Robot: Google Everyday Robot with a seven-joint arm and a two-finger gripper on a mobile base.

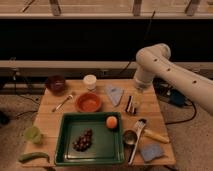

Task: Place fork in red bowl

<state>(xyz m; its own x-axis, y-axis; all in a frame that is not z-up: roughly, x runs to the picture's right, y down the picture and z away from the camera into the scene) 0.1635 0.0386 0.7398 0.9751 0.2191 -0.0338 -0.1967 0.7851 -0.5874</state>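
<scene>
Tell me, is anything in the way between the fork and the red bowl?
Nothing visible. The fork lies just beside the red bowl with bare table between. The gripper hangs on the bowl's other side, so the bowl itself sits between it and the fork.

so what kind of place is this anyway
Probably a robot lab or test space, not a home kitchen: a white robot arm reaches over a small wooden table staged with a red bowl, fork and green tray. Its claw hangs over the table's right side.

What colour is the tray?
Green tray, camera view; pincer hangs over the table behind its right corner.
</scene>
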